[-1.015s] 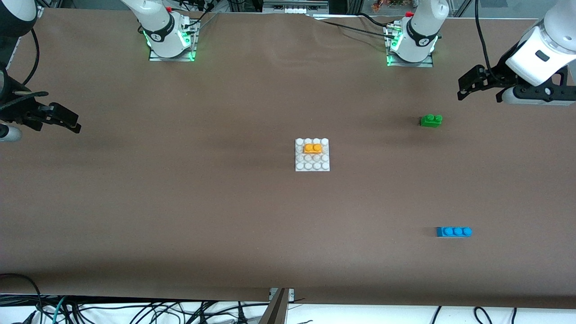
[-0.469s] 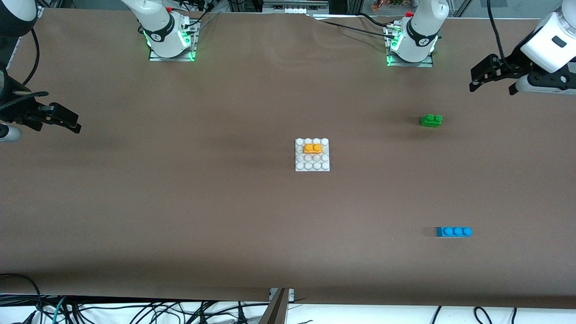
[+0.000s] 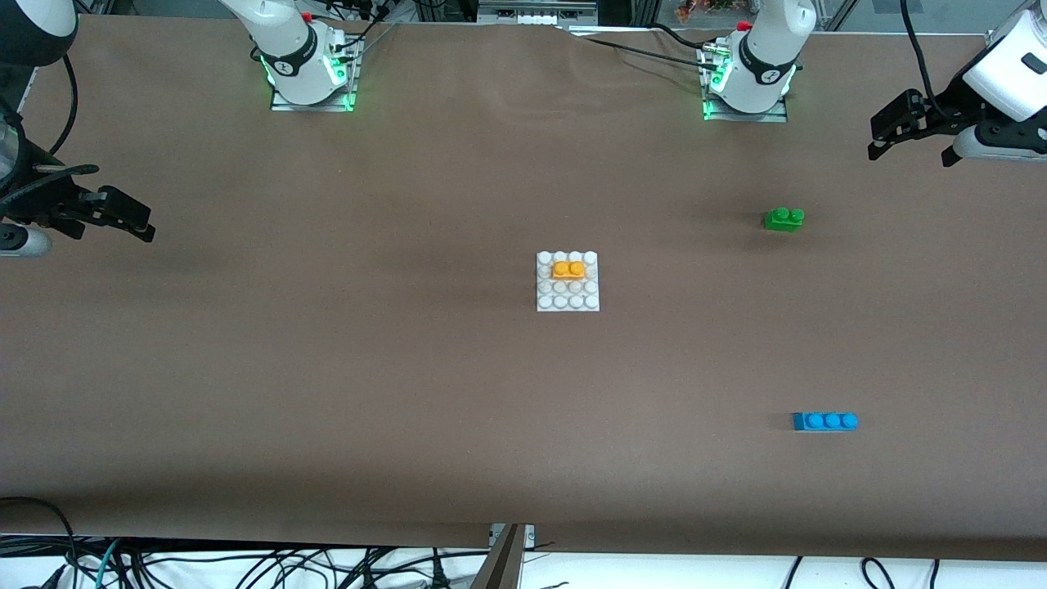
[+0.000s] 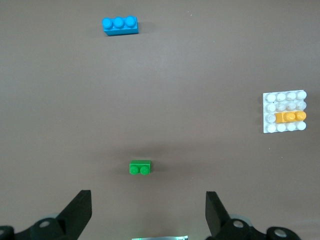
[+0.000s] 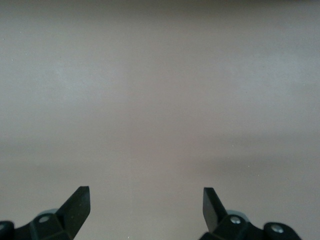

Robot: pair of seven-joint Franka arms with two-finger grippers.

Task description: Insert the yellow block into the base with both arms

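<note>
The yellow block point(image 3: 568, 268) sits pressed onto the studs of the white base point(image 3: 564, 299) in the middle of the table, in the second stud row from the robots' side. The left wrist view shows the same yellow block point(image 4: 290, 117) on the base point(image 4: 272, 97). My left gripper point(image 3: 908, 149) hangs open and empty over the left arm's end of the table, well away from the base. In its own view the left gripper point(image 4: 148, 202) spreads wide above the table. My right gripper point(image 3: 110, 231) is open and empty over the right arm's end, and the right gripper point(image 5: 146, 200) sees only tabletop.
A green two-stud brick point(image 3: 784, 218) lies toward the left arm's end, and the left wrist view also shows this green brick point(image 4: 140, 168). A blue three-stud brick point(image 3: 824, 420) lies nearer the front camera; the left wrist view shows that blue brick point(image 4: 120, 25) too. Cables hang below the front edge.
The left arm has drawn back from the green brick toward its end of the table, rising as it goes. The right gripper has shifted only slightly. The bricks and base have not moved.
</note>
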